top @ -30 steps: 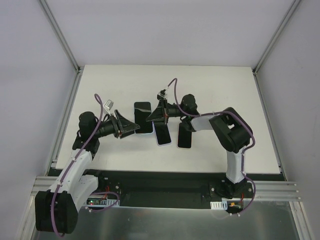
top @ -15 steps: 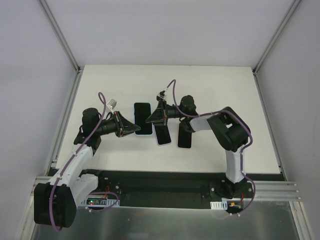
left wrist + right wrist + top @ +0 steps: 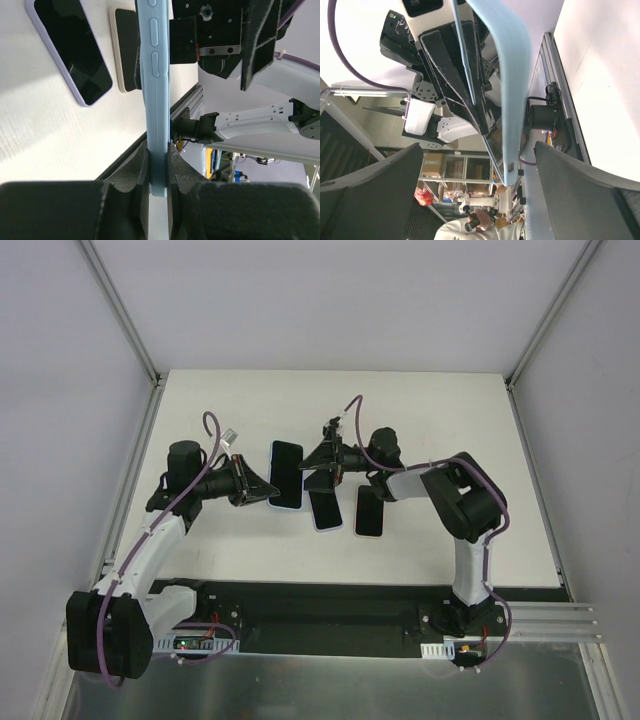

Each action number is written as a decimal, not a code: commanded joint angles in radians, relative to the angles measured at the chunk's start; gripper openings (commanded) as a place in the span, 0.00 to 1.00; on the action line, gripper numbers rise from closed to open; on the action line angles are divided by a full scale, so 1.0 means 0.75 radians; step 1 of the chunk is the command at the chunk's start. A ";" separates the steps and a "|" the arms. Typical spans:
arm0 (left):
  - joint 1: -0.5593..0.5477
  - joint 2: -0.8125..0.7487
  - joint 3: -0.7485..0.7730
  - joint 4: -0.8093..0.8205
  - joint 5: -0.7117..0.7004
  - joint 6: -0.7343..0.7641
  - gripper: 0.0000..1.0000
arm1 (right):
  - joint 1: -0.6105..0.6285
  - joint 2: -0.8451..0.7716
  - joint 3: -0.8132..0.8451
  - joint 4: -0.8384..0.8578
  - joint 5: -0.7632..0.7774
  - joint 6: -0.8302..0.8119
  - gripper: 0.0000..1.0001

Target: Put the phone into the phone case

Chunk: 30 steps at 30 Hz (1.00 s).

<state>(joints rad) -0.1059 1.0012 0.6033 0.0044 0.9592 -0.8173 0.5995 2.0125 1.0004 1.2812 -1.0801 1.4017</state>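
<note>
left end effector (image 3: 157,165) is clamped on one end of the blue case (image 3: 155,75) and holds it well above the tabletop (image 3: 430,420), roughly flat, dark face up. right end effector (image 3: 322,455) is spread wide at the case's far end. as far as we can tell its fingers aren't touching the case.

risks:
- the case is pinched at one end only, so any push from the right arm levers it. it could pivot or slip out of the grip.
- the right fingers are close to the left ones, so a sloppy approach could clip them.
- the case looks soft. squeezing its rim could bow it and pop a phone corner out.
- if it drops, it lands near the two units lying on the tabletop, the lilac phone (image 3: 323,510) and the pale phone (image 3: 369,512).

the phone: we judge it's the dark slab inside the case, but we can't tell if it's fully seated. the left wrist view is edge-on and shows only the blue side, smooth and matte, with two button bumps. the right wrist view shows a slight bow along its length.
</note>
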 commanded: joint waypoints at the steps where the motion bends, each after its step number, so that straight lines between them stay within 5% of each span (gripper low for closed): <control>1: 0.000 0.033 0.177 -0.109 -0.078 0.181 0.00 | -0.059 -0.104 -0.051 0.323 -0.016 -0.030 0.96; 9: 0.025 0.395 0.374 -0.223 -0.244 0.329 0.00 | -0.083 -0.212 -0.137 0.229 -0.037 -0.114 0.96; 12: 0.033 0.569 0.447 -0.245 -0.277 0.374 0.00 | -0.083 -0.310 -0.158 0.021 -0.047 -0.328 0.96; 15: 0.049 0.714 0.484 -0.253 -0.250 0.380 0.00 | -0.083 -0.464 -0.101 -0.724 0.024 -0.922 0.96; 16: 0.049 0.739 0.486 -0.253 -0.248 0.380 0.00 | -0.073 -0.561 0.035 -1.378 0.096 -1.141 0.96; 17: 0.049 0.780 0.486 -0.251 -0.256 0.382 0.00 | -0.053 -0.603 0.119 -1.699 0.378 -1.598 0.96; 19: 0.049 0.821 0.488 -0.255 -0.254 0.384 0.00 | 0.033 -0.687 0.253 -2.162 0.664 -1.807 0.96; 25: 0.049 0.899 0.417 -0.298 -0.389 0.384 0.00 | 0.056 -0.922 0.241 -2.236 0.975 -1.824 0.96; 30: 0.049 0.933 0.378 -0.335 -0.479 0.362 0.19 | 0.060 -1.134 0.104 -2.201 1.209 -1.789 0.96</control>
<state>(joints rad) -0.0711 1.6722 0.9157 -0.2001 0.7101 -0.5350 0.6472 1.2671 1.1397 -0.2787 -0.3813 0.1184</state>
